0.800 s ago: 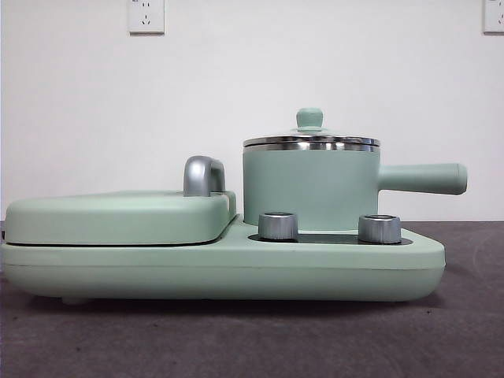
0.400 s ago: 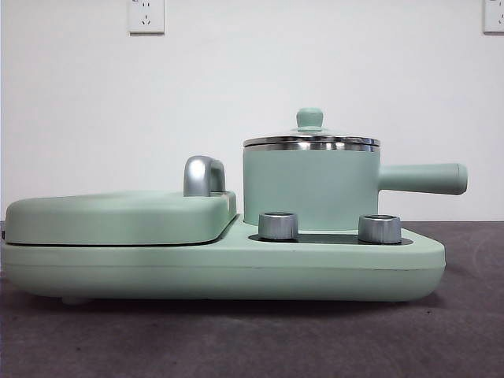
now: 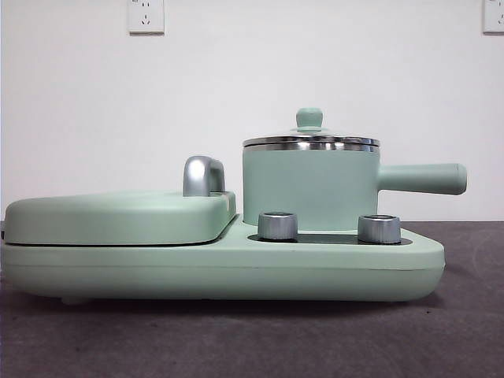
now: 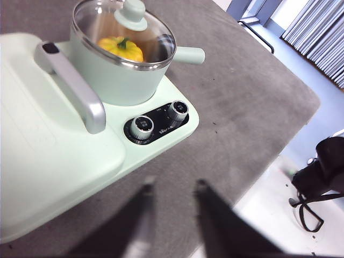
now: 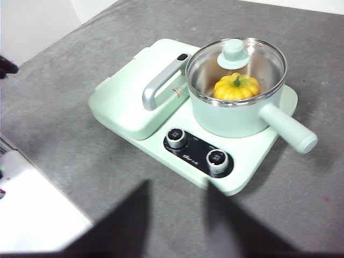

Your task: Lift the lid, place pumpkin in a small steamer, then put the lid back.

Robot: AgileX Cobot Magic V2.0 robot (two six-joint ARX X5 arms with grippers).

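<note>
The small steamer [image 3: 310, 189] stands on the right half of the mint-green cooker base, its long handle [image 3: 423, 179] pointing right. The glass lid [image 3: 310, 140] with its mint-green knob sits on the pot's rim. The pumpkin [image 5: 236, 87] lies inside the pot under the lid; it also shows in the left wrist view [image 4: 120, 48]. My left gripper [image 4: 172, 185] is open and empty, high above the table's edge, away from the cooker. My right gripper [image 5: 177, 185] is open and empty, raised in front of the cooker's knobs. Neither arm shows in the front view.
The large flat hinged cover [image 3: 118, 216] with a chrome handle [image 3: 202, 175] fills the cooker's left half. Two chrome dials [image 3: 277, 225] [image 3: 379, 228] sit in front of the pot. Grey cloth covers the table [image 5: 64, 107]. The table edge and floor show in the left wrist view [image 4: 279, 172].
</note>
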